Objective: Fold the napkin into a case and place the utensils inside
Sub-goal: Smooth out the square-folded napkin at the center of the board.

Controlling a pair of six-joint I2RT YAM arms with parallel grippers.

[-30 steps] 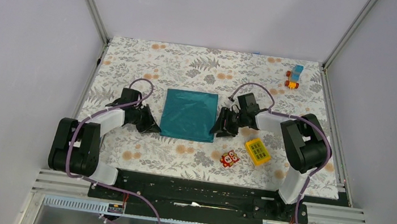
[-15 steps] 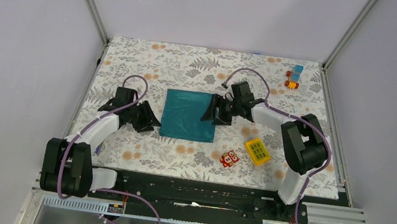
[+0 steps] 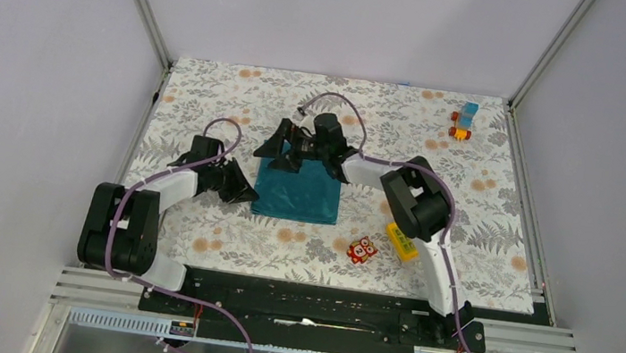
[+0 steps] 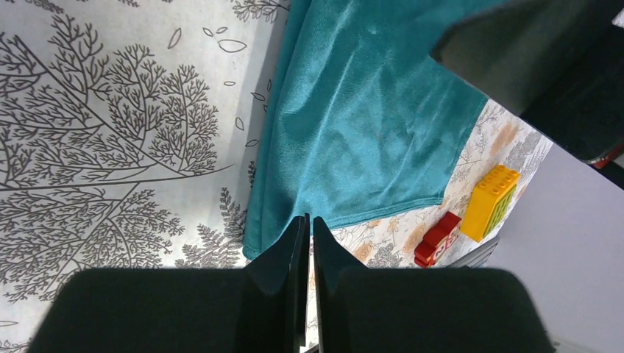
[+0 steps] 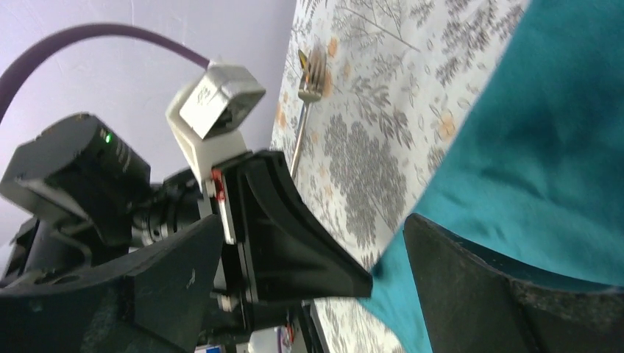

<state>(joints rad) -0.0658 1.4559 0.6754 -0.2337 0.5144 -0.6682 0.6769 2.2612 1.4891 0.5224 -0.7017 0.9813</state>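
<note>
The plain teal-green fabric napkin [image 3: 303,195] lies flat on the worktop [image 3: 212,92] as a roughly square, slightly shiny sheet with soft creases running across it.

The left gripper [image 4: 307,220] sits at the napkin's near left corner. Its jaws are closed almost tight with only a hairline gap, and the tips touch the hem. Whether any fabric is caught between them I cannot tell.

The right gripper [image 3: 280,155] hangs over the napkin's far left corner. Its jaws are spread wide and hold nothing, and the right arm reaches across the napkin's far edge.

In the right wrist view, a slim metal fork [image 5: 305,103] lies on the worktop beyond the napkin's left side, well apart from it.

To the napkin's near right stands a small red owl toy [image 3: 362,250]. Just beside that is a yellow gridded block [image 3: 402,241], partly hidden under the right arm. A little blue and orange toy [image 3: 465,121] rests far to the napkin's right, at the worktop's far corner.

The worktop is covered in a white sheet printed with grey leaves and trees and small orange blossoms. Plain pale lilac-grey walls [image 3: 347,19] enclose it, and slanted aluminium posts [image 3: 141,2] rise at the far corners. A black rail [image 3: 302,306] on the near side of the napkin carries both arm bases.
</note>
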